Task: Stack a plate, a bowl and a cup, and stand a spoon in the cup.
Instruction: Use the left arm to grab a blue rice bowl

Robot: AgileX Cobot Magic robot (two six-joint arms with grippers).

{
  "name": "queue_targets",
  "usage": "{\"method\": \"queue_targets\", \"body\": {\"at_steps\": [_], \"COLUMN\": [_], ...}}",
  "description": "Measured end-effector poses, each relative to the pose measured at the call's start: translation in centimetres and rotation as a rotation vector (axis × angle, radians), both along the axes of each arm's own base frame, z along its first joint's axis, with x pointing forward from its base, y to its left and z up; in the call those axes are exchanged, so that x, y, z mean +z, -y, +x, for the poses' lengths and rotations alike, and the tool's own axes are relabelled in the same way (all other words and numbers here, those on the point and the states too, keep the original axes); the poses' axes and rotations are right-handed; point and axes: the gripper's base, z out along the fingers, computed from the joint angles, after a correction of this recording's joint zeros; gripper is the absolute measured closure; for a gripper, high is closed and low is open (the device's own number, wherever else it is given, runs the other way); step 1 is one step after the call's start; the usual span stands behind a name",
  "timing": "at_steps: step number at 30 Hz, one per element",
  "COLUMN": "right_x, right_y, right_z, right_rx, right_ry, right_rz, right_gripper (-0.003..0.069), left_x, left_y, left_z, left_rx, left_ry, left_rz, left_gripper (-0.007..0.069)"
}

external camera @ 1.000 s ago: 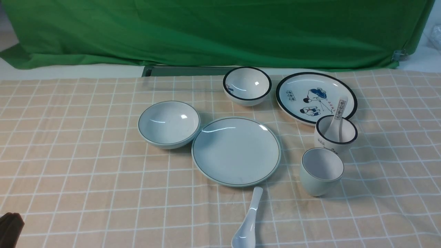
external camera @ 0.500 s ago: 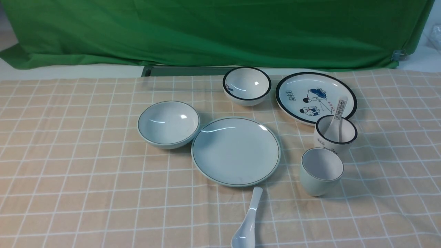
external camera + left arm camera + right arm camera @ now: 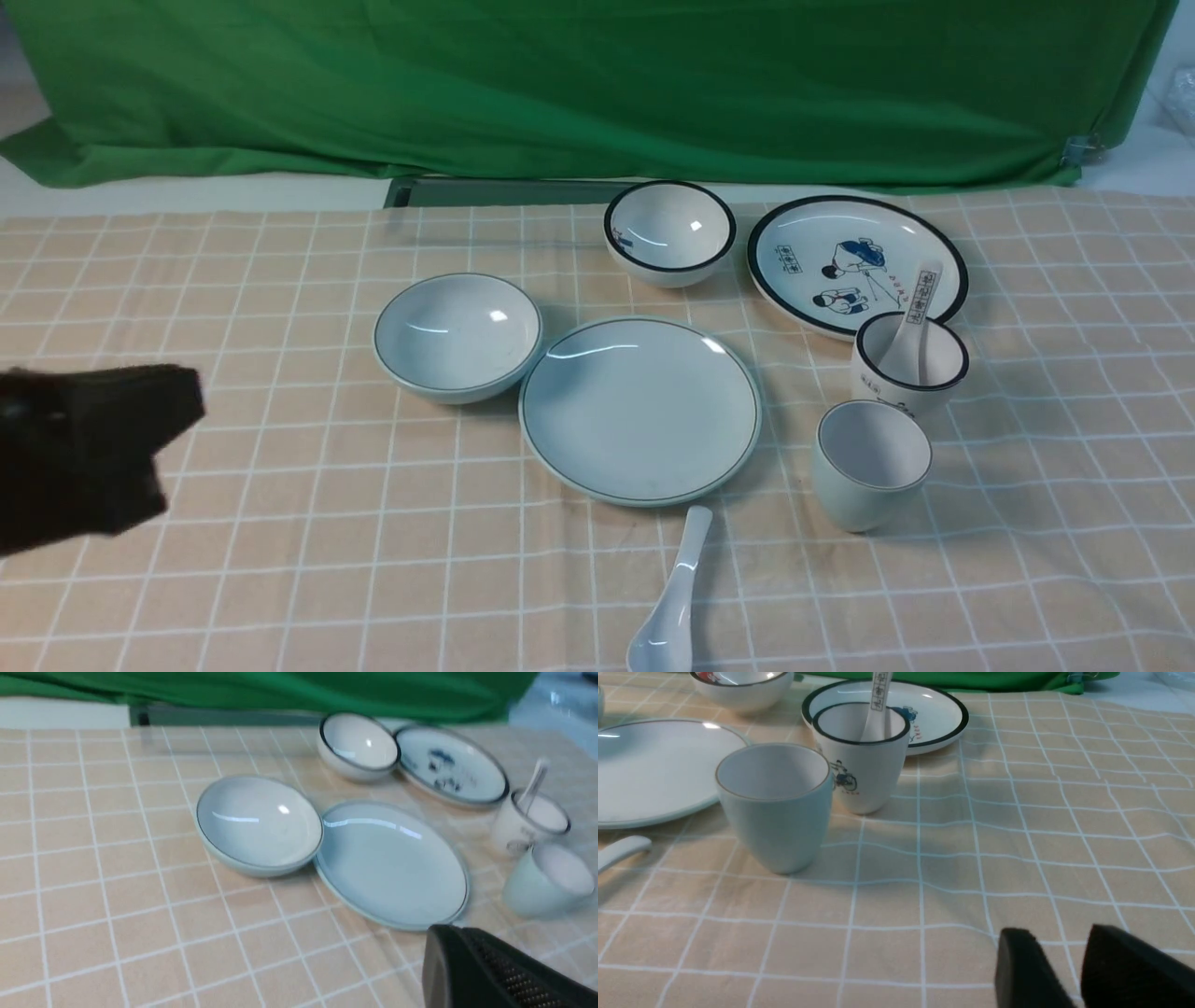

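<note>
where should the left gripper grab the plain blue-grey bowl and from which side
Pinch the rim of the plain blue-grey bowl from above, one finger inside, on its left side. It sits upright, and its right edge crowds the plain plate; the left gripper is on that free side.

Glossy glazed plate [image 3: 639, 411], bowl [image 3: 457, 336]; matt cloth tablecloth [image 3: 280, 560].
</note>
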Motion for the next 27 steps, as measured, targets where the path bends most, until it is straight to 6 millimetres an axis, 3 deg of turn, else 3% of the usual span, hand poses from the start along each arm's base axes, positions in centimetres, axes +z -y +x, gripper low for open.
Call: {"method": "queue_targets", "body": {"at_steps": [6, 7, 10, 13, 15, 20, 21, 22, 23, 25, 27], "right_x": [0.0, 0.0, 0.2, 0.8, 1.8, 3.4, 3.7, 3.7, 4.2, 5.3, 7.7], "right_y": [0.0, 0.0, 0.0, -0.1, -0.1, 0.1, 0.1, 0.1, 0.0, -0.3, -0.6], "right_z": [0.0, 0.0, 0.1, 0.2, 0.3, 0.4, 0.3, 0.3, 0.2, 0.0, -0.4], "right_rx": [0.0, 0.0, -0.002, -0.025, -0.053, -0.071, -0.073, -0.073, -0.069, -0.044, 0.023], "right_ry": [0.0, 0.0, 0.02, 0.082, 0.173, 0.333, 0.343, 0.339, 0.299, 0.239, 0.187], "right_rz": [0.0, 0.0, 0.006, 0.143, 0.326, 0.621, 0.704, 0.71, 0.732, 0.7, 0.592], "right_gripper": [0.0421, 0.0421, 0.0421, 0.0421, 0.0421, 0.0424, 0.0439, 0.0439, 0.0464, 0.0498, 0.0527], "left_x": [-2.4, -2.6, -4.1, -4.5, -4.5, -5.2, -5.6, -5.8, -6.2, -7.0, -8.2], "left_y": [1.9, 2.0, 5.0, 7.6, 9.4, 11.2, 11.7, 11.7, 11.9, 11.9, 11.8], "left_z": [7.2, 7.4, 9.5, 10.5, 11.4, 14.4, 16.1, 16.2, 17.7, 19.1, 20.4], "left_rx": [-0.151, -0.157, -0.32, -0.447, -0.504, -0.526, -0.521, -0.522, -0.517, -0.51, -0.516], "left_ry": [-0.174, -0.179, -0.262, -0.299, -0.291, -0.29, -0.287, -0.295, -0.303, -0.332, -0.372], "left_rz": [0.168, 0.174, 0.278, 0.41, 0.513, 0.599, 0.627, 0.629, 0.649, 0.66, 0.677], "left_gripper": [0.0621, 0.0621, 0.0621, 0.0621, 0.0621, 0.0598, 0.0566, 0.0561, 0.0519, 0.0458, 0.0375]}}
